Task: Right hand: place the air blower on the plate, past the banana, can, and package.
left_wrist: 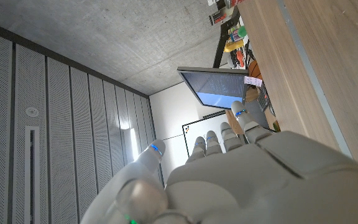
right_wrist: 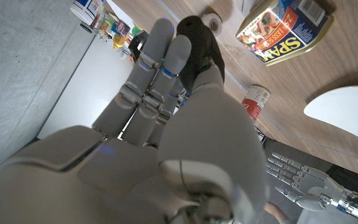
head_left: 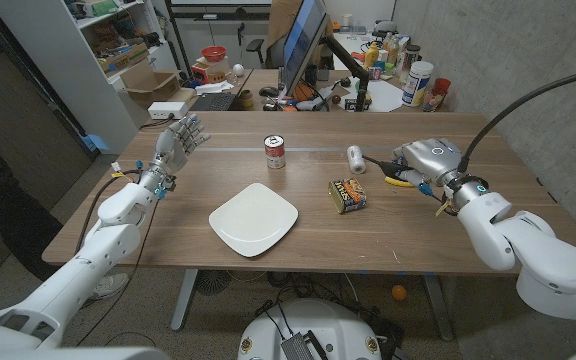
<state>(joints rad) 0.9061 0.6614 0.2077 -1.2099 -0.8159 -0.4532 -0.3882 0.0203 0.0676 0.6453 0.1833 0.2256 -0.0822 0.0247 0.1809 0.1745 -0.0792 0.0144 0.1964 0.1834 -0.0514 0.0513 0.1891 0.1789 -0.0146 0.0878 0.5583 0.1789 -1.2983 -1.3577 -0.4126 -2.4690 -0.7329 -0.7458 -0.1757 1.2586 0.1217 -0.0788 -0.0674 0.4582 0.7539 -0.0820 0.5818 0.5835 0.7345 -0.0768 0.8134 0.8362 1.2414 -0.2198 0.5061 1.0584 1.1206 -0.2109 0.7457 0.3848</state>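
Air blower [head_left: 380, 164] is held in the right hand above the wooden table [head_left: 168, 225], right of centre, well right of the white plate [head_left: 254, 219]. Long axis runs roughly across the table: thin black nozzle faces the robot's left, toward the red-and-white can [head_left: 275, 151]; the other end sits in the right hand [head_left: 426, 160]. In the right wrist view the blower's black bulb [right_wrist: 197, 43] looks matte and rubbery, showing just past the fingertips [right_wrist: 180, 53].

Right hand's fingers lie together, extended over the bulb, gripping it. A bit of yellow banana [head_left: 399, 182] shows just beneath the hand on the near side.

Rectangular tin package [head_left: 348, 195], glossy printed label, lies between plate and right hand, just in front of the blower's nozzle end. Can stands upright behind the plate, apart from it. Plate is a smooth rounded square, set diagonally, nothing on it.

Left hand [head_left: 176, 145] is raised above the table's left edge, fingers spread and pointing forward, roughly level, holding nothing; smooth grey shell with blue marks near the fingertips [left_wrist: 239, 112]
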